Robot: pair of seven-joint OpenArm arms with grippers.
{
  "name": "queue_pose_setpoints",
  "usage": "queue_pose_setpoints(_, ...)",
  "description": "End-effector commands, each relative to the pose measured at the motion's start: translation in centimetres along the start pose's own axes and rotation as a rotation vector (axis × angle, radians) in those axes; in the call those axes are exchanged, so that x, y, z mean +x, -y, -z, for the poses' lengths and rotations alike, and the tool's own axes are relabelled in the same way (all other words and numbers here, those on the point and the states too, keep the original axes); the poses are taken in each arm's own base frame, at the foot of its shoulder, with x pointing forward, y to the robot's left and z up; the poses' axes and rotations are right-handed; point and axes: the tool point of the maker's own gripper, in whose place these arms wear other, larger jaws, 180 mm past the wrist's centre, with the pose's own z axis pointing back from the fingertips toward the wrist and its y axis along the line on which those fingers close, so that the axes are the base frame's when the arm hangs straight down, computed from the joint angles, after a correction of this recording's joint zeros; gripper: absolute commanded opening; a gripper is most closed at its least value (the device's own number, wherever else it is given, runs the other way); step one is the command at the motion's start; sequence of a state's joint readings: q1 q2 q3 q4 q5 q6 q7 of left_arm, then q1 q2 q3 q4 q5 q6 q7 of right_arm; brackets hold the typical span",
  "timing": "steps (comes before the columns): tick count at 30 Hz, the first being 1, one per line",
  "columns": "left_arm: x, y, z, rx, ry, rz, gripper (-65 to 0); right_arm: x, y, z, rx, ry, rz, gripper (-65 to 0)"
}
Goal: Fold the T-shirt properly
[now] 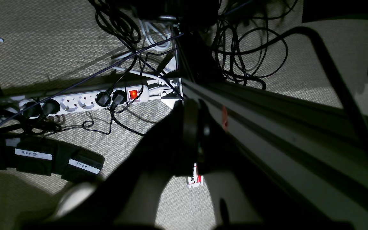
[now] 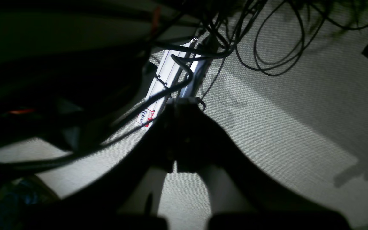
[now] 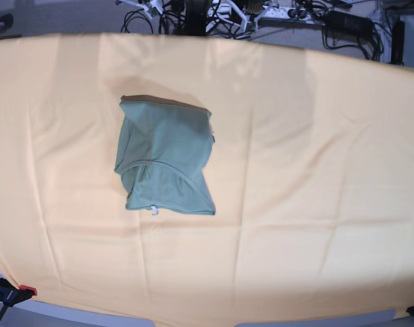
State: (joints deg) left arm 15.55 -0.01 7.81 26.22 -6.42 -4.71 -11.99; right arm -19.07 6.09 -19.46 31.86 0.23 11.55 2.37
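T-shirt (image 3: 164,158) folded, on orange cloth (image 3: 316,170)

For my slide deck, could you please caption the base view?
Green T-shirt lying folded into a compact bundle on the orange cloth, no arms in view.

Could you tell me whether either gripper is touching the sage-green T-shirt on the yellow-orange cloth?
Apart. The base view shows the sage-green T-shirt lying alone on the yellow-orange cloth, no arm near it; both wrist views face floor cables.
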Motion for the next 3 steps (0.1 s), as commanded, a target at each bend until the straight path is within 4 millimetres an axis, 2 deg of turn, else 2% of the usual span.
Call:
queue_pose_setpoints(1, -0.63, 0.88, -0.21, -0.016, -0.001, -0.012, -65.0, -0.02, -0.51, 0.01, 0.012, 0.002, -0.003, -65.0)
queue_pose_setpoints(3, -1.24, 0.96, -0.47, -0.016, -0.007, -0.015, -65.0, -0.26, -0.72, 0.04, 0.013, -0.010, -0.001, -65.0)
